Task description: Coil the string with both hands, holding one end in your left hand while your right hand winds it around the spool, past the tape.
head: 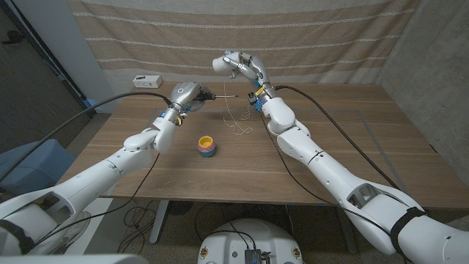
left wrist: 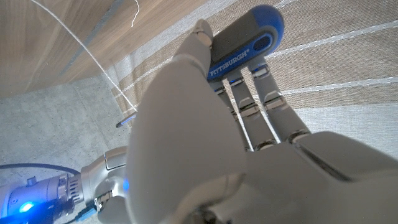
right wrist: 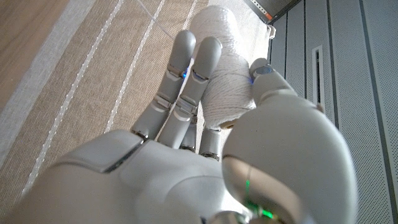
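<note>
One thin white string (head: pixel 236 117) hangs slack between the two raised hands, its loose loops lying on the wooden counter (head: pixel 352 147) toward the far edge, near the middle. The left hand (head: pixel 192 94) is held above the counter's far left part, its fingers (left wrist: pixel 249 106) closed around one blue and grey tool handle marked "PITTSBURGH" (left wrist: pixel 245 37), from which the string runs off. The right hand (head: pixel 238 64) is lifted above the far edge, fingers (right wrist: pixel 186 81) and thumb clamped on one fat white spool of wound string (right wrist: pixel 224 87). One small stack of coloured nesting cups (head: pixel 207 146) sits near the counter's centre. One small white box (head: pixel 147 80) rests at the far left corner. Behind the counter hangs a beige striped curtain (head: pixel 293 44); grey wall panels stand on either side.
</note>
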Controlling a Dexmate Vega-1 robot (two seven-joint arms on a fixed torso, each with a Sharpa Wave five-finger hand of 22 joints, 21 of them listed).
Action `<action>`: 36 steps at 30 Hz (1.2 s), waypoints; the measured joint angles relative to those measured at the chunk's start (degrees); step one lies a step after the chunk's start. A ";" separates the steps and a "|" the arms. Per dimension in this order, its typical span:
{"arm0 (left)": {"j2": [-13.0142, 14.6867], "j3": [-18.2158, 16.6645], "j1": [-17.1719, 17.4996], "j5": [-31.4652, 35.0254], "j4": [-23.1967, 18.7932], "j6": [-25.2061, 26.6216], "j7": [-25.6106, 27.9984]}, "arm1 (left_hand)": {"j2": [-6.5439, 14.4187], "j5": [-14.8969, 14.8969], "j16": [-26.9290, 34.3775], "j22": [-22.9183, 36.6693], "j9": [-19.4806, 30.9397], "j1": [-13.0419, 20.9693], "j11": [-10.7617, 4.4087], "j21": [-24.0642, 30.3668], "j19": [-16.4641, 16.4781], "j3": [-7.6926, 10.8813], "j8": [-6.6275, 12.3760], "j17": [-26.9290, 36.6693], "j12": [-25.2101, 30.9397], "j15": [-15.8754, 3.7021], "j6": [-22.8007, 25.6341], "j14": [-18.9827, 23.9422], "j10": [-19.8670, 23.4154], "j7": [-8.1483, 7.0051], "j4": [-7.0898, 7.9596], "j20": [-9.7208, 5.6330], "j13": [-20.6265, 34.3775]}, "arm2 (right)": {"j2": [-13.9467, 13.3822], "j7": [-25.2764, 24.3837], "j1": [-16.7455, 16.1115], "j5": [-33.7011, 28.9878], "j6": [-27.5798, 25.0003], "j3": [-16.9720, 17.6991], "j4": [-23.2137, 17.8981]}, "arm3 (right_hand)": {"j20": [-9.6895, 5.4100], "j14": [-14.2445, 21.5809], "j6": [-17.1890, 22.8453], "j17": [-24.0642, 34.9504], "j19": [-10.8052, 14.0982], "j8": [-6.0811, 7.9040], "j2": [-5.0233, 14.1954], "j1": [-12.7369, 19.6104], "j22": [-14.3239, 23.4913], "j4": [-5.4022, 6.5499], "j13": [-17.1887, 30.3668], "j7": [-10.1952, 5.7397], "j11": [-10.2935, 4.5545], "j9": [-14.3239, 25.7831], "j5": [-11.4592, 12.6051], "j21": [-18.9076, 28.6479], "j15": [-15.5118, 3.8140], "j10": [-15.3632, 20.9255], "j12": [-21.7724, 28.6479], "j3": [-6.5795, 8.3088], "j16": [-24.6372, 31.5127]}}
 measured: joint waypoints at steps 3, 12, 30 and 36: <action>0.06 -0.63 0.39 -0.81 -0.16 -0.48 0.13 | 0.00 0.15 -0.02 0.00 0.02 0.00 -0.20 0.00 0.00 0.00 0.00 0.00 -0.21 -0.06 0.00 0.06 0.20 0.00 0.01 0.00 0.00 | 0.34 -1.25 0.05 0.03 0.03 0.53 0.74 | 0.00 0.01 0.05 -0.10 0.00 0.00 0.00 0.00 -0.08 0.00 0.00 0.05 0.00 0.00 -0.11 0.41 0.00 0.00 0.01 0.00 0.00; 0.07 -2.32 1.39 -3.86 -0.81 -2.26 1.20 | -0.06 0.25 -0.20 0.00 0.10 0.06 -0.20 0.00 0.00 -0.06 0.00 -0.21 -0.21 -0.09 0.01 0.09 0.20 -0.01 0.08 0.00 0.00 | 1.04 -5.49 -0.13 0.14 -0.33 2.19 3.55 | 0.00 0.61 0.08 -0.26 0.00 -0.40 0.00 0.00 -0.35 0.00 0.00 0.08 0.01 -0.16 -0.22 1.29 -0.19 0.01 0.16 0.00 -0.43; -0.80 -6.10 2.91 -11.05 -0.98 -7.61 1.50 | -0.04 0.18 -0.46 0.00 0.08 0.04 0.02 0.00 -0.12 -0.06 -0.03 0.07 -0.63 -0.10 0.01 0.10 0.42 -0.01 0.10 -0.12 0.28 | 0.25 -12.67 -3.49 0.43 -2.37 4.19 5.29 | 0.00 1.35 0.92 -0.12 0.01 -1.32 -0.53 0.53 -0.88 0.08 -0.01 0.30 0.52 -0.16 -0.43 2.62 -0.11 0.52 0.88 -0.08 -0.87; -1.90 -7.90 3.06 -14.08 0.07 -9.95 0.37 | -0.04 0.13 -0.58 0.00 0.21 0.04 0.02 0.00 -0.12 -0.06 -0.07 0.08 -0.85 -0.11 0.01 0.11 0.42 -0.01 0.10 -0.11 0.31 | -0.52 -14.33 -5.30 1.15 -2.99 4.53 4.53 | 0.00 1.35 1.02 -0.14 0.01 -1.33 -0.53 0.53 -1.14 0.08 -0.01 0.40 0.52 -0.16 -0.44 3.35 -0.09 0.52 0.89 -0.08 -1.15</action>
